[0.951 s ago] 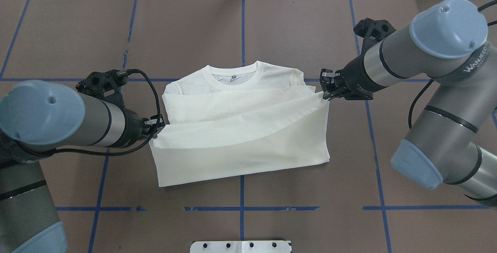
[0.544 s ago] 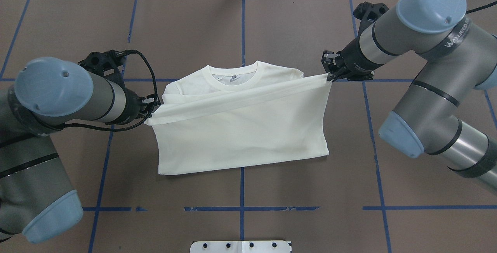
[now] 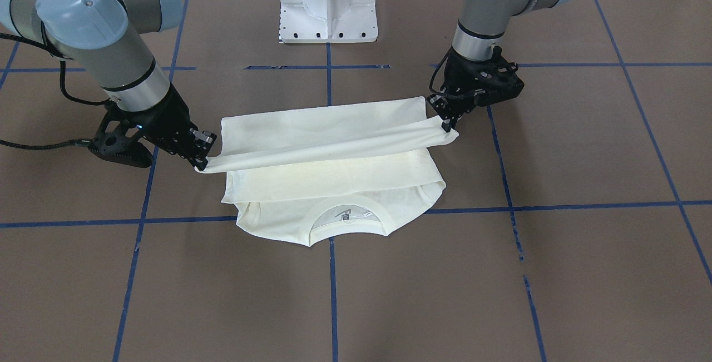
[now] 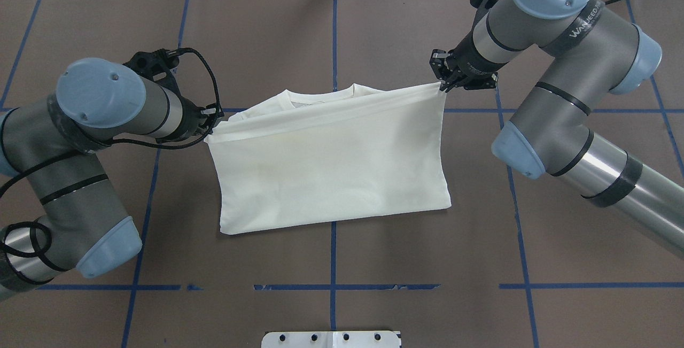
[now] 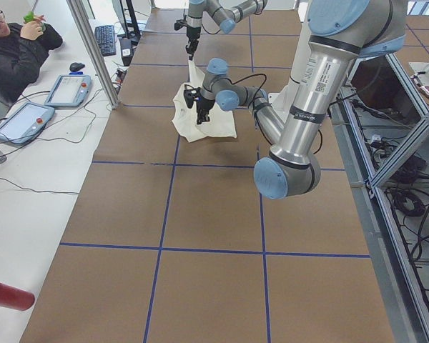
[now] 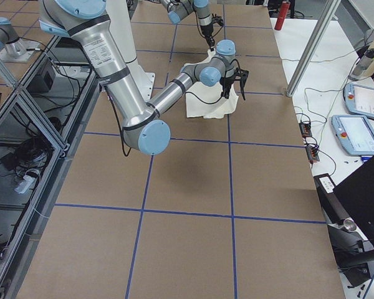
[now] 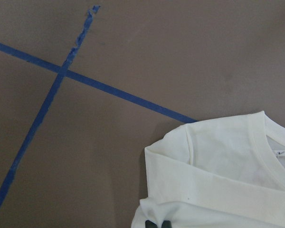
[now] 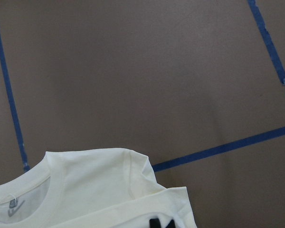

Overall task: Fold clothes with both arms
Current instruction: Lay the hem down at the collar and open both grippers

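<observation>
On the left of the overhead view, the silver-grey left arm (image 4: pixel 149 115) reaches in. Its black two-finger left gripper (image 4: pixel 209 130) is clenched on one hem corner of the cream long-sleeved T-shirt (image 4: pixel 331 171). The shirt lies in the middle of the brown table (image 4: pixel 256 32), its lower half doubled over the upper half; no print shows but the small neck label. The hem hangs clear of the cloth under it, stretched as a straight band between the two grippers. The long axis of this band runs across the table, but slanted: its left end is closer to the robot than its right end. The ribbed collar (image 7: pixel 265 149) lies just beyond the band, on the side away from the robot. On the right, the black right gripper (image 4: pixel 442 86) of the silver-grey right arm (image 4: pixel 556 22) is clenched on the other hem corner, about level with the collar. The right corner therefore seems nearer to its place. The left corner probably needs more travel forward before both are lowered on the shoulders.
</observation>
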`<action>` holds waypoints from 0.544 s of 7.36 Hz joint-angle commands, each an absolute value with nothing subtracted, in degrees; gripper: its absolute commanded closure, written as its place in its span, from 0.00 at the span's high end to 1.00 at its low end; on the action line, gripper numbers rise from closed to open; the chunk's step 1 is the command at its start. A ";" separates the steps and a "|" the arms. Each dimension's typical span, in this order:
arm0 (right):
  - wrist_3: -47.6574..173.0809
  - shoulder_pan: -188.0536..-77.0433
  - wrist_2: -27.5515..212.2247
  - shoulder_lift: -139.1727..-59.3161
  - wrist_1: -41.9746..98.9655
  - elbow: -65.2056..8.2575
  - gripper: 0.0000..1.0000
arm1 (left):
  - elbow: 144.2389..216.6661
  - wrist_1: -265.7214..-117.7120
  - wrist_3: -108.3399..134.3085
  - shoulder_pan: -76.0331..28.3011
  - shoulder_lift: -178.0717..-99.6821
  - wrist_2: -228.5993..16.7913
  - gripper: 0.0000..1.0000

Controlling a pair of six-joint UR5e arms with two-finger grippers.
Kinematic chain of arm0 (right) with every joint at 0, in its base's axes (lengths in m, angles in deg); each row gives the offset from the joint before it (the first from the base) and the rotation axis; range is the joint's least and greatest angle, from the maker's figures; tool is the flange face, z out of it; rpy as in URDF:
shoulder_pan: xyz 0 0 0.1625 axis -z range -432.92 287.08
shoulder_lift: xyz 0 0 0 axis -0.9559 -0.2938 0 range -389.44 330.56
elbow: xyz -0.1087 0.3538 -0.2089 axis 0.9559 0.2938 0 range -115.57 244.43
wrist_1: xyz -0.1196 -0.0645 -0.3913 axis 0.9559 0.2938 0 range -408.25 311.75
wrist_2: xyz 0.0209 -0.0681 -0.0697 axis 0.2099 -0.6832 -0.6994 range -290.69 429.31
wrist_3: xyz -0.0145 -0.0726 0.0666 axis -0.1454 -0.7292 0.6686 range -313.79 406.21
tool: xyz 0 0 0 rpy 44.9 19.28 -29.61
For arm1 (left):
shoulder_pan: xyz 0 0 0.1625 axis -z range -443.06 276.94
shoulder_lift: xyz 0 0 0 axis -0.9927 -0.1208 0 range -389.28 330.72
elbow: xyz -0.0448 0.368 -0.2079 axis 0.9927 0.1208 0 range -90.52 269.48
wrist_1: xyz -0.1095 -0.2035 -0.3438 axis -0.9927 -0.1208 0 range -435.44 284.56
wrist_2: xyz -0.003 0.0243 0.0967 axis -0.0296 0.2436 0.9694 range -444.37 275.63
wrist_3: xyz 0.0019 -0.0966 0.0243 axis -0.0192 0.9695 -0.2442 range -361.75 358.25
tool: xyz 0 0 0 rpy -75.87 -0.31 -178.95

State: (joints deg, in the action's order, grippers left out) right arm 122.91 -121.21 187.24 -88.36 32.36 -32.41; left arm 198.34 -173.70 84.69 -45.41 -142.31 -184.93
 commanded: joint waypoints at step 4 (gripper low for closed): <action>122.85 -121.17 187.18 -82.61 27.44 -21.10 0.00 | 188.02 -175.88 85.00 -44.57 -148.64 -184.83 0.00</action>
State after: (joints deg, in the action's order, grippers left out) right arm 123.01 -121.11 187.27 -83.19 29.18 -23.74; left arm 189.89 -174.73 85.01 -44.91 -148.15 -184.86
